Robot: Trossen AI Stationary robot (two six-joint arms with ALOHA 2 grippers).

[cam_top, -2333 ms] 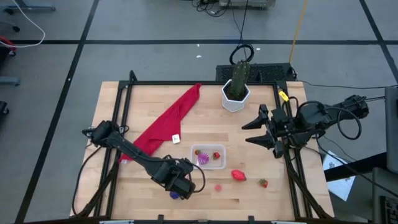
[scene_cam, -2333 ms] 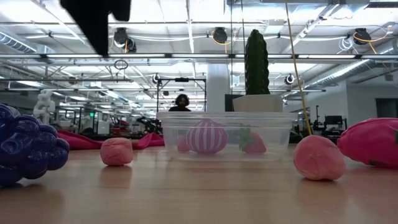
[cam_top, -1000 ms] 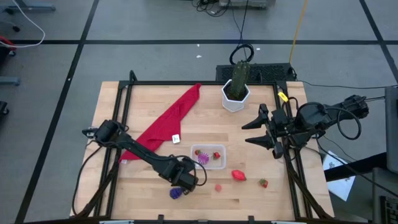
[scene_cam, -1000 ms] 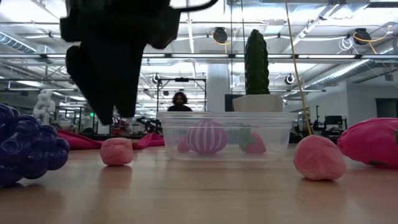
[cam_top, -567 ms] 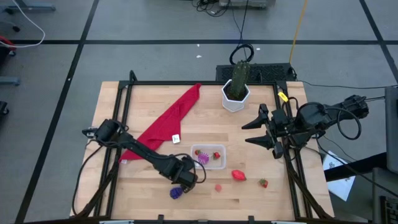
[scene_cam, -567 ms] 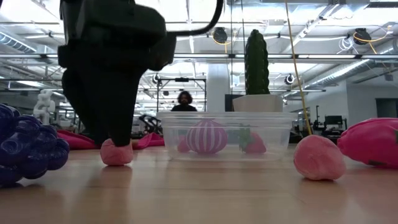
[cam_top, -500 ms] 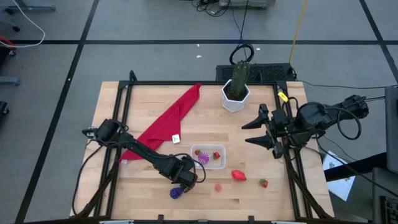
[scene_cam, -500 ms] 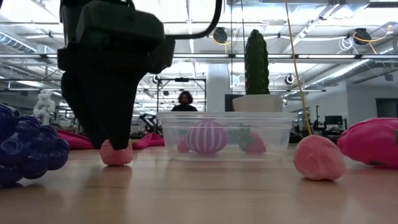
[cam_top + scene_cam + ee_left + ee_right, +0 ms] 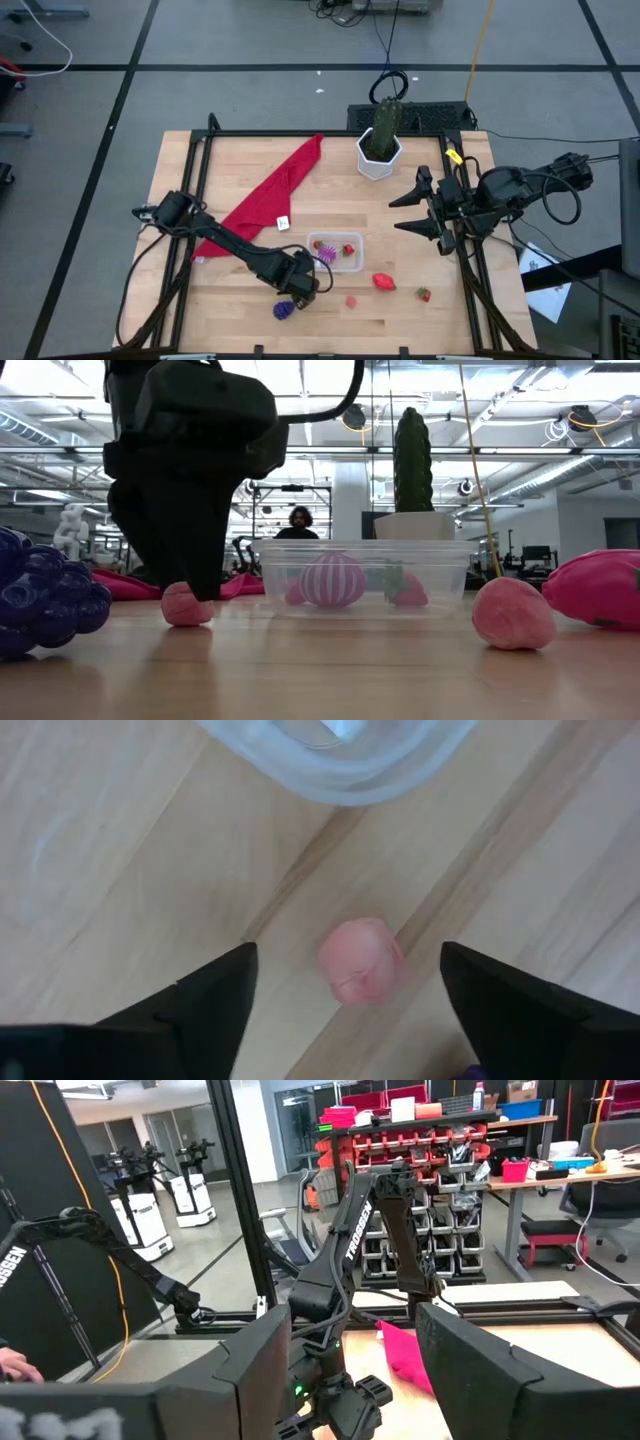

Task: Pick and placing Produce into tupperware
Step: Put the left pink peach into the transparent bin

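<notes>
Two spread fingers of left end effector [image 9: 345, 982] straddling pink produce ball [image 9: 360, 960], not touching, beside tupperware [image 9: 340, 755]

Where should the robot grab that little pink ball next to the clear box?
Probably around its middle, coming straight down from above. The pink ball is small and round and sits loose on the table, a bit apart from the clear box. The left gripper hangs open right over it, one finger on each side, so it likely only needs to drop and close.
</notes>
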